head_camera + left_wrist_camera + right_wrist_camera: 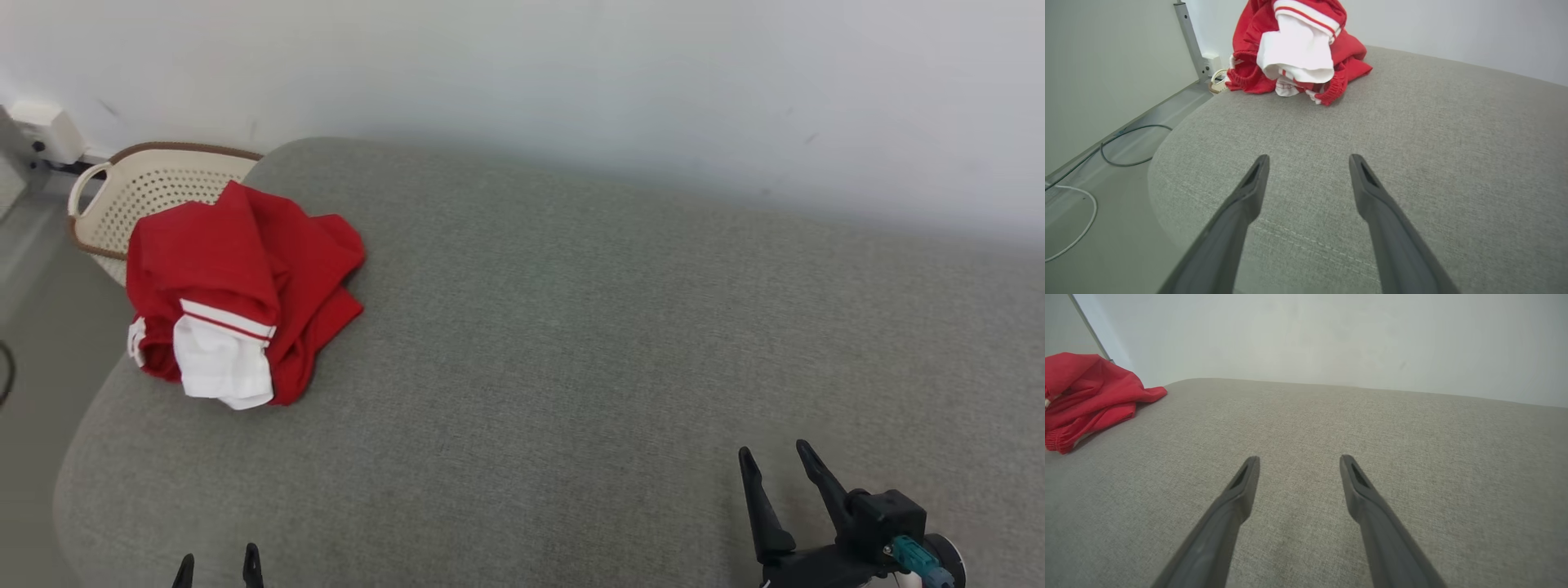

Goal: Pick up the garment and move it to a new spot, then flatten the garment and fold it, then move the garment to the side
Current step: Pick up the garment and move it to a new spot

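While the left tool (219, 559) and right tool (774, 447) stand spread wide and empty at the bench's (571, 343) near side, the crumpled red-and-white garment (245, 286) lies at its far left end, well apart from both.

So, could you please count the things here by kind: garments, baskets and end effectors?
Garments: 1, the red and white garment
Baskets: 1, the basket
End effectors: 2, the left end effector and the right end effector, both open
Total: 4
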